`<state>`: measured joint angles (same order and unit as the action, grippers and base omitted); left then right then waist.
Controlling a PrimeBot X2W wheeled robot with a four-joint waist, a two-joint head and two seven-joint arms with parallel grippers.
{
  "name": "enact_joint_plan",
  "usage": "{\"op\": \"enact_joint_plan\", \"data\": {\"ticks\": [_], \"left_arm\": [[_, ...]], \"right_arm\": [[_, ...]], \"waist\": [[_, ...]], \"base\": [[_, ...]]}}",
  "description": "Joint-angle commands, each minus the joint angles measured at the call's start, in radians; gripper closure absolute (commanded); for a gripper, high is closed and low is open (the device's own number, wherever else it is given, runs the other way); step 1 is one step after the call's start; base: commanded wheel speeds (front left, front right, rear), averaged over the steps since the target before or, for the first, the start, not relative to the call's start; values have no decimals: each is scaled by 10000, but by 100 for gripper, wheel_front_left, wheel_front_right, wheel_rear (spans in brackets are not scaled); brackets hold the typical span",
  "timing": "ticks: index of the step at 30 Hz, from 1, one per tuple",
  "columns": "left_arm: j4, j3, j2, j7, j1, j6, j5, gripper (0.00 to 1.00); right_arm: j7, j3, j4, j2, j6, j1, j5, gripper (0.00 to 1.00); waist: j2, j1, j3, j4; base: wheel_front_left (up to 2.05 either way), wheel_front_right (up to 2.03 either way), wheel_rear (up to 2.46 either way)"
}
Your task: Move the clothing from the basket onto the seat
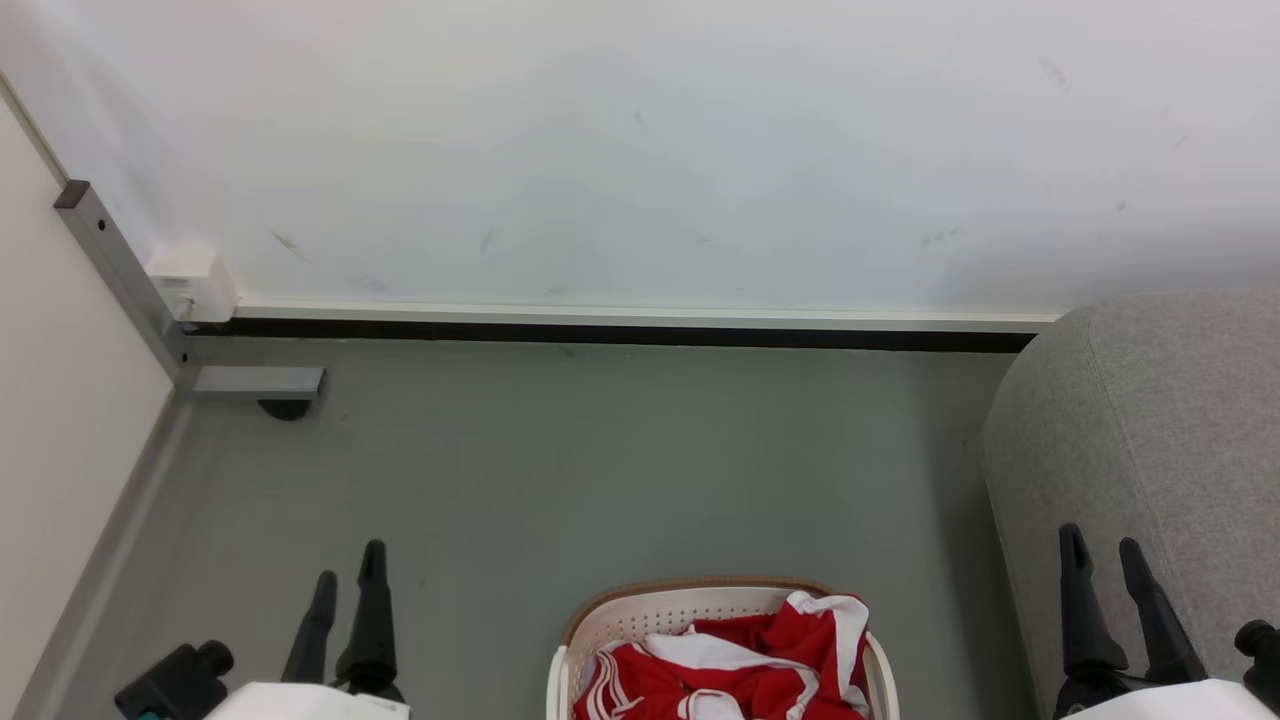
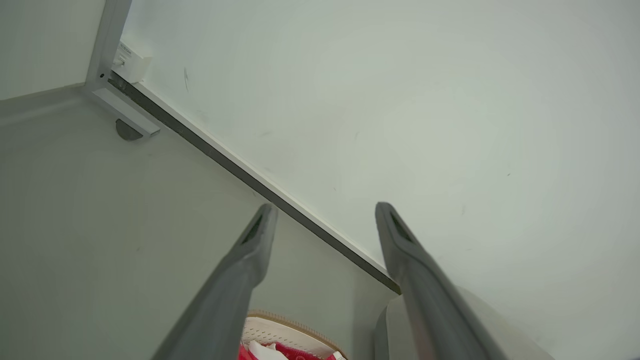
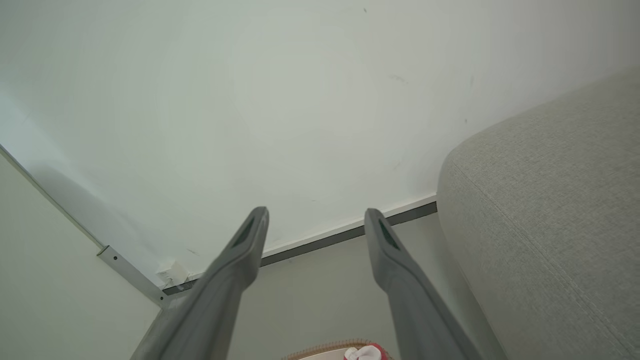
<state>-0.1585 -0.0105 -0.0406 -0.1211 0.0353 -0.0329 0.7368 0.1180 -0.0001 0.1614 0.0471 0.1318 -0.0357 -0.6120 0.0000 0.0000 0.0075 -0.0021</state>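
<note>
Red clothing (image 1: 740, 665) with white stripes lies bunched in the cream basket (image 1: 640, 620) at the bottom centre of the head view, on the grey floor. The grey fabric seat (image 1: 1160, 440) rises at the right. My left gripper (image 1: 348, 575) stands open at the lower left, well left of the basket, holding nothing. My right gripper (image 1: 1102, 545) stands open at the lower right, in front of the seat's side. The left wrist view shows open fingers (image 2: 250, 250), with the basket (image 2: 285, 330) and clothing (image 2: 295, 352) low between them. In the right wrist view the seat (image 3: 550, 210) fills the right side.
A white wall (image 1: 640, 150) with a dark baseboard runs across ahead. A grey metal post (image 1: 120, 270) with a foot and a white box (image 1: 192, 282) stand in the left corner, beside a cream panel (image 1: 60, 420). Bare floor (image 1: 600, 460) lies between wall and basket.
</note>
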Motion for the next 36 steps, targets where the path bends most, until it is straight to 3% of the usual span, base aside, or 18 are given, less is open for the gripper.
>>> {"op": "enact_joint_plan", "data": {"ticks": [1,36], "left_arm": [[123,-18,-88,-88,1,5,-394,0],[105,-62,-117,-934,-265,32,-4211,0]], "right_arm": [[122,18,-165,107,-10,55,294,0],[974,61,-288,137,-16,213,3755,0]], "waist": [[0,0,1,-12],[0,0,104,-84]], "base": [[0,0,0],[0,0,0]]}}
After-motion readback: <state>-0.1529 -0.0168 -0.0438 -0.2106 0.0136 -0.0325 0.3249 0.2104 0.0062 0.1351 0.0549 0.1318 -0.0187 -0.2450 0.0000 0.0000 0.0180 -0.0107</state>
